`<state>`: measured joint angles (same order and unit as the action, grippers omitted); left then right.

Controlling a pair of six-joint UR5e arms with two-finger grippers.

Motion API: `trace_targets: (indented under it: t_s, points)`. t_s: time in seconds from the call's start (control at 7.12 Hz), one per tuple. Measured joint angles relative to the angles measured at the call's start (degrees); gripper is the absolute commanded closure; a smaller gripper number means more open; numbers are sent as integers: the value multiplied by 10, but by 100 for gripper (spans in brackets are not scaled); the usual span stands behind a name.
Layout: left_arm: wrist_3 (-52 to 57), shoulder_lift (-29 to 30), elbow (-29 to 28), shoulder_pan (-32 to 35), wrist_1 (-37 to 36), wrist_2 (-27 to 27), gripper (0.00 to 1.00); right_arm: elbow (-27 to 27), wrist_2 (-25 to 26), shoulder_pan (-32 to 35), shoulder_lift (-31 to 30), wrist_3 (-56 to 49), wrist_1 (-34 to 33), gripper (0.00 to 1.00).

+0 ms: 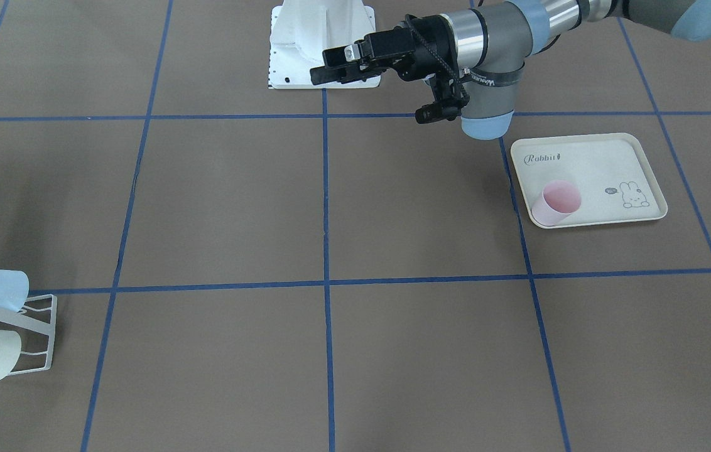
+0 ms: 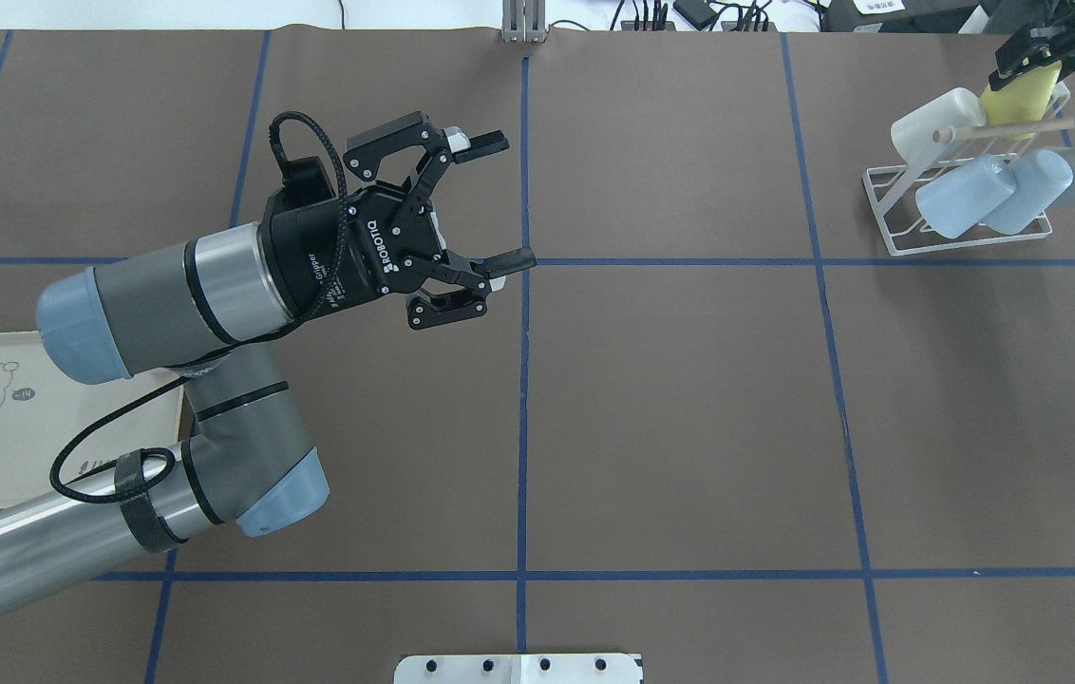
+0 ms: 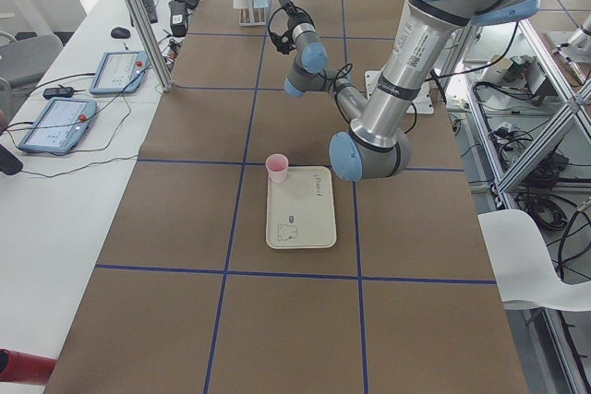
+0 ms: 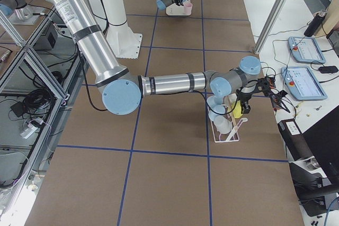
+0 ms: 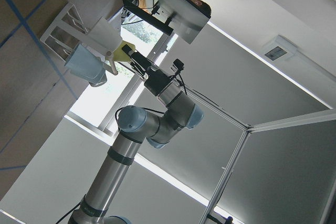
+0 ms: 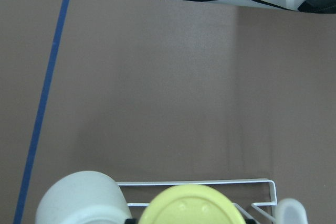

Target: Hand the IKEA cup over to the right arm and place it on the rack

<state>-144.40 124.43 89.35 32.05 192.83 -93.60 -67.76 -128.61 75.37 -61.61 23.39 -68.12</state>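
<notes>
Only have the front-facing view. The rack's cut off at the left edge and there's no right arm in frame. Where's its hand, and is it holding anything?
Observer: The overhead view shows the right hand over at the rack, closed on a yellow cup at the rack's far end.
Operator: OK. The left hand is edge-on for me. Open or shut?
Observer: From overhead, the left hand is wide open with nothing between its fingers, near the middle of the table.
</notes>
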Motion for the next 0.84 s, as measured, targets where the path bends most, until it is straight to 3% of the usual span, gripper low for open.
trace_targets:
  t_s: [0.14, 0.28, 0.42, 0.56, 0.84]
  points:
    - [0, 0, 0, 0, 0, 0, 3, 2, 2, -3, 0, 0, 0, 90]
    - [0, -1, 0, 0, 0, 0, 3, 5, 4, -5, 0, 0, 0, 67]
    - [0, -1, 0, 0, 0, 0, 3, 8, 6, -6, 0, 0, 0, 15]
    - [0, -1, 0, 0, 0, 0, 3, 9, 9, -9, 0, 0, 0, 0]
    - [1, -1, 0, 0, 0, 0, 3, 10, 21, -14, 1, 0, 0, 0]
